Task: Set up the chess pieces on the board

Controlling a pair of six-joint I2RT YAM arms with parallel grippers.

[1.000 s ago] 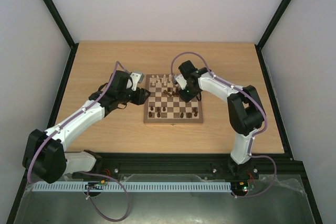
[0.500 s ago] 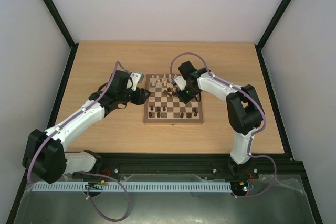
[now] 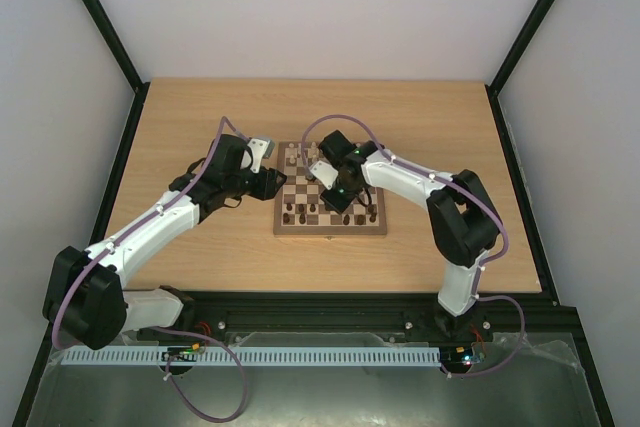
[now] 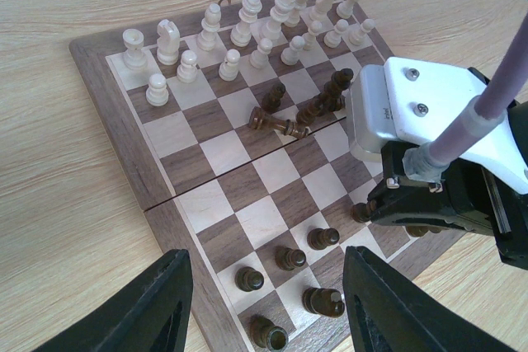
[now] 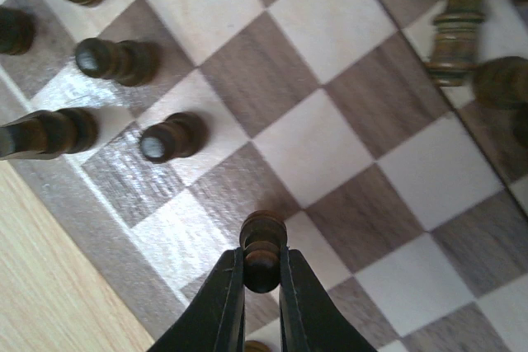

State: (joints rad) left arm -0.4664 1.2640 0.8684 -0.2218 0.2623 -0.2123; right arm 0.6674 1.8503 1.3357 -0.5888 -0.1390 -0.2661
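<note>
The board point(image 3: 330, 231) lies mid-table. Cream chess pieces point(image 4: 247, 30) stand in its two far rows. Dark chess pieces point(image 4: 318, 105) are bunched near the middle, one lying flat point(image 4: 276, 124), and several dark pawns point(image 4: 290, 258) stand along the near side. My right gripper point(image 5: 262, 276) is shut on a dark pawn point(image 5: 263, 253), which hangs just above a square near the board's edge, beside other dark pawns point(image 5: 169, 139). Over the board's left edge my left gripper point(image 4: 268, 311) is open, with nothing between its fingers point(image 4: 157, 307).
The light wooden table point(image 3: 200, 117) spreads around the board, bounded by black frame posts point(image 3: 100, 22) and pale walls. The right arm's wrist point(image 4: 429, 146) hangs over the board's right half. A small hook point(image 4: 223, 2) sits on the board's far rim.
The right arm has swung left and toward the board's near rows. The left arm has not moved.
</note>
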